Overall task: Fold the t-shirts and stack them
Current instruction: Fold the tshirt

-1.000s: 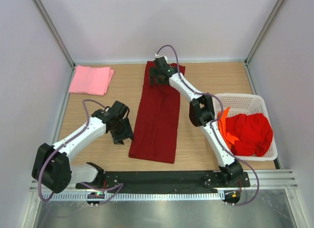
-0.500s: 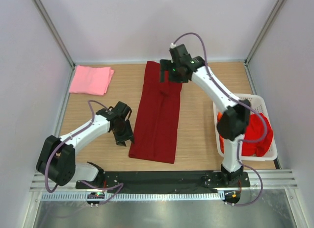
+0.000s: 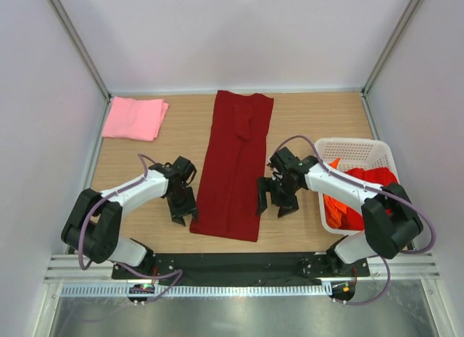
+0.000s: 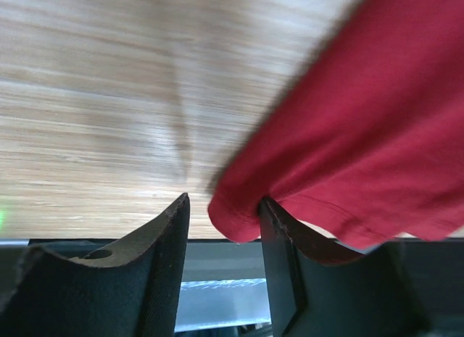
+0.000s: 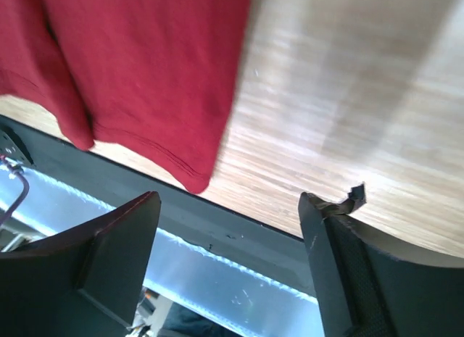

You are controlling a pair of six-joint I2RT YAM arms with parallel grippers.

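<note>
top view: the maroon t-shirt (image 3: 233, 170) lies as a long strip mid-tabletop (image 3: 304, 119), an arm at each near end, likely for the next fold.
left wrist: left jaws half-spread astride the near-left corner (image 4: 235, 217), not yet pinching.
right wrist: right jaws spread wide, empty, over the near-right corner (image 5: 190, 170).

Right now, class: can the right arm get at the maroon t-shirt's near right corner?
Probably yes: the open right gripper hangs beside that corner of the maroon t-shirt, only bare table between.
</note>
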